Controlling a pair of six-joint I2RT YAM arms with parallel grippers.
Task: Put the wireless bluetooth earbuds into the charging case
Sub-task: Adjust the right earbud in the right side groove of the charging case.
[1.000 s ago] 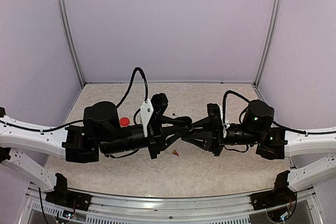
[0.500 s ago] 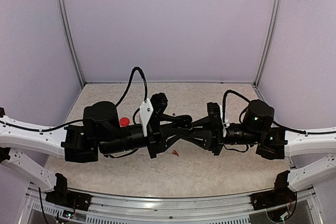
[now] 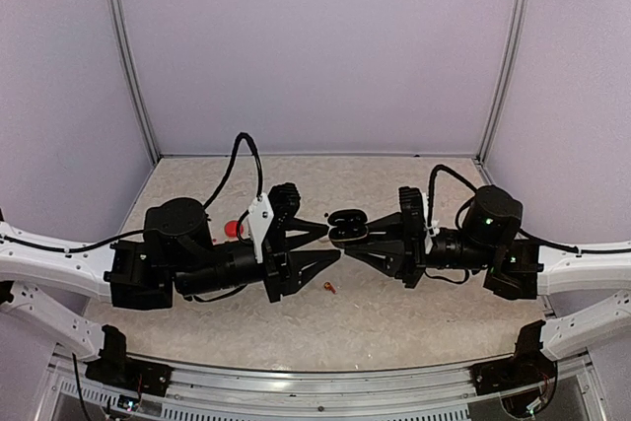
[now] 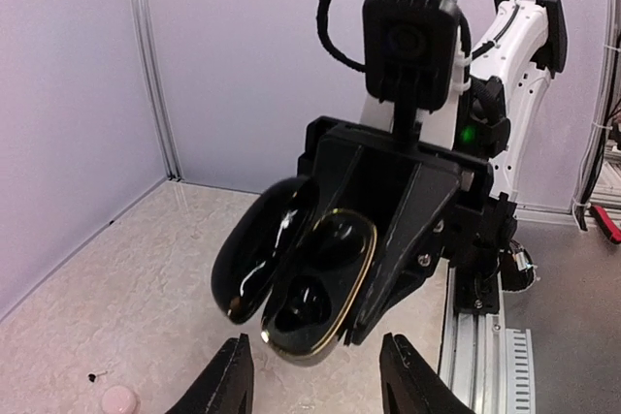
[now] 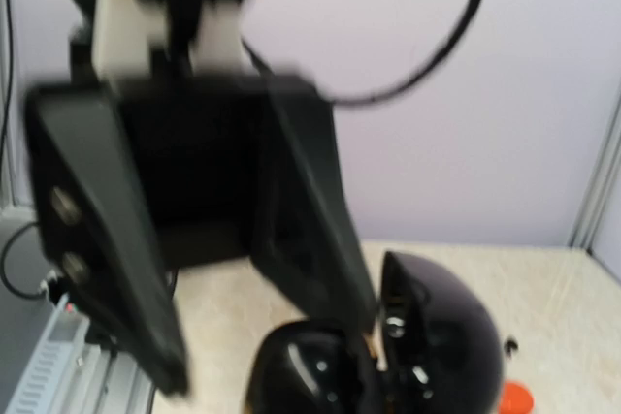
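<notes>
Your left gripper (image 3: 332, 242) parted its jaws, empty, and drew back left from the open charging case (image 3: 345, 225); your right gripper (image 3: 357, 240) stayed clamped on it, red-orange earbud (image 3: 329, 288) on the table (image 3: 394, 313) nearer.

Beige table (image 3: 414, 313); orange earbud (image 3: 329, 288), red disc (image 3: 233, 228)

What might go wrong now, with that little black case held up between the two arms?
The open charging case hangs above the table in the right gripper alone. The left gripper is open and clear of it, so a slip would likely drop it. The tiny red-orange earbud lies on the table near the left gripper, where a low move might knock it away.
</notes>
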